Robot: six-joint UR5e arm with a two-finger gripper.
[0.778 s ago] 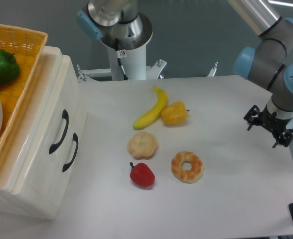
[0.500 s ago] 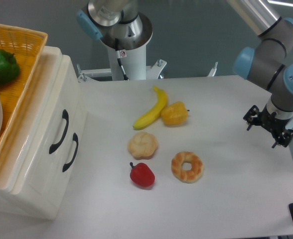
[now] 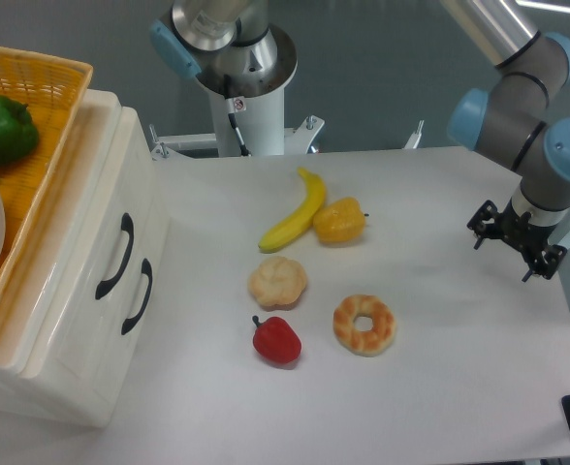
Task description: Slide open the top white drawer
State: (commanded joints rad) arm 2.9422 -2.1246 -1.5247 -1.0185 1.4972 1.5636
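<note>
The white cabinet stands at the left edge. The top white drawer [image 3: 89,254] is closed, and its curved black handle [image 3: 115,256] sits on the front face. The lower drawer's identical handle [image 3: 138,295] is just right of and below it, also closed. My gripper [image 3: 513,244] hangs over the table's far right side, far from the cabinet. Its fingers point down, spread apart and empty.
An orange woven basket [image 3: 47,107] with a green pepper [image 3: 2,129] sits on top of the cabinet. On the table between cabinet and gripper lie a banana [image 3: 296,222], a yellow pepper [image 3: 339,222], a bun [image 3: 277,282], a red pepper [image 3: 277,340] and a donut [image 3: 364,325].
My gripper has shifted slightly left and up over the table's right side. The drawers and food items have not moved.
</note>
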